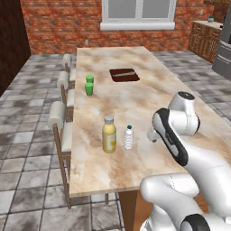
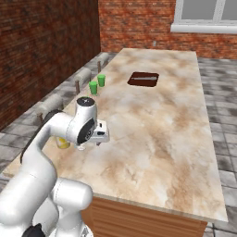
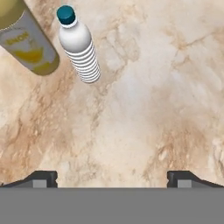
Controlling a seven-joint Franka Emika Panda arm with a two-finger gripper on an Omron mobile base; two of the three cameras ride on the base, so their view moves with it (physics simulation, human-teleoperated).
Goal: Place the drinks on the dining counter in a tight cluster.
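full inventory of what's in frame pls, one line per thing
juice bottle: 1, yellow with grey cap, upright near the counter's near left edge
water bottle: 1, white with dark teal cap, upright just right of the juice bottle, apart from it
cups: 2, bright green, close together at the left edge, farther back
cutting board: 1, dark brown, on the counter top toward the far end
counter: 1, beige-brown marbled top on wooden base, runs toward the window
stools: 3, pale cushions, along the counter's left side
window: 1, white frame, brick back wall
cabinets: wooden, far right
gripper: 1, dark fingertips, open, empty, over bare counter near the bottles
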